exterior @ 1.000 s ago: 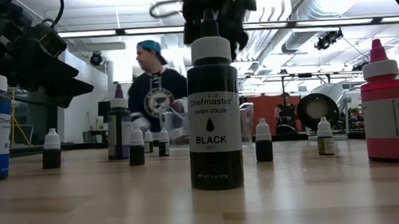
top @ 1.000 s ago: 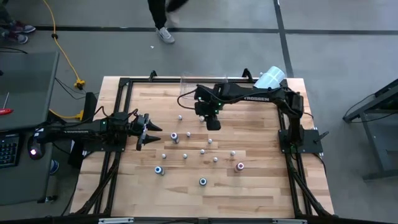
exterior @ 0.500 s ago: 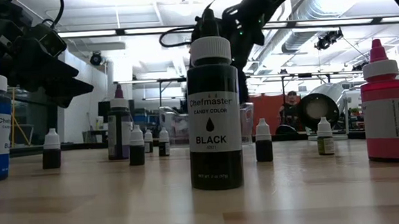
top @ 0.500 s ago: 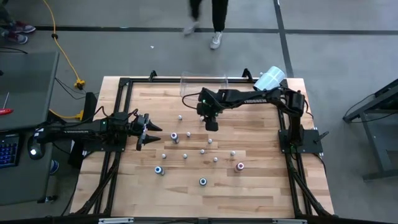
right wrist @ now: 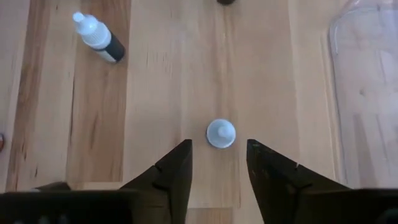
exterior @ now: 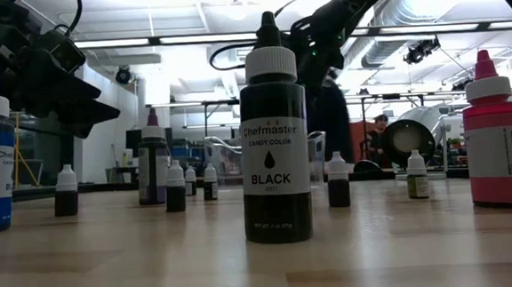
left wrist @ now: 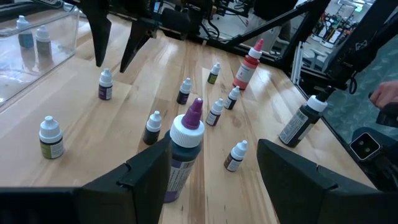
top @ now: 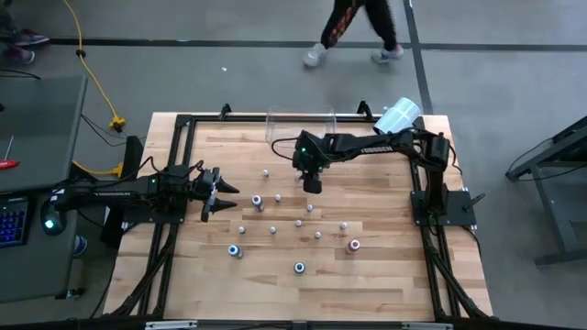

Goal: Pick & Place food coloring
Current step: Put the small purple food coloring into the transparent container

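Left arm [top: 119, 191]: matte black links, white lettering along forearm, greenish light at base end, left-centre of high view. Left gripper [top: 223, 193]: two black wedge fingers, tapering to points. In left wrist view, fingers [left wrist: 146, 177] broad, angular black plastic blocks at bottom of frame.

Right arm [top: 385, 144]: black, white "TROSSEN" lettering on link, green light near wrist, black cable loop. Right gripper [right wrist: 217, 163]: two dark pointed fingers, bevelled inner edges.

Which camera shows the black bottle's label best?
The low view: the black bottle stands front and center, label readable. The high view shows only its cap; the left wrist view shows it far off, label unreadable.
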Robot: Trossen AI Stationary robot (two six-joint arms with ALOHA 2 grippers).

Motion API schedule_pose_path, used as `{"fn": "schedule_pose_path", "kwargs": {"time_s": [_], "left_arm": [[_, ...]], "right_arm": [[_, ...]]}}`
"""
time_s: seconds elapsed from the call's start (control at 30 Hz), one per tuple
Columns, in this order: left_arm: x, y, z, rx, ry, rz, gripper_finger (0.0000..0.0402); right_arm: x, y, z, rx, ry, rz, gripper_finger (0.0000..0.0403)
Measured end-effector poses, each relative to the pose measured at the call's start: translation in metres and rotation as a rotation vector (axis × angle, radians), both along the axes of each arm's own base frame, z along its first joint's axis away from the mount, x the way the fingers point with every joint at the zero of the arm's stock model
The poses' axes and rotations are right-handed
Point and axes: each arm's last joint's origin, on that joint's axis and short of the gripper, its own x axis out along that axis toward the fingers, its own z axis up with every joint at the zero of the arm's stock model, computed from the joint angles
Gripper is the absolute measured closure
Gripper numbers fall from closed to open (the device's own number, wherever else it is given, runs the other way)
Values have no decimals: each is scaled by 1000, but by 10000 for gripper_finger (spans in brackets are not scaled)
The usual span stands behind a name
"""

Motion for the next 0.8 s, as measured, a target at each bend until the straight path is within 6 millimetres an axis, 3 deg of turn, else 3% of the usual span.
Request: {"fn": "schedule_pose_path", "kwargs": {"time_s": [0.33,0.8], "left_arm": [[0,0,0,0,0,0,167],[0,0,0,0,0,0,167]], "right_arm": [[2,-1,-2,3,-11,2,197],[6,-4,-10,23,-23,-16,199]]}}
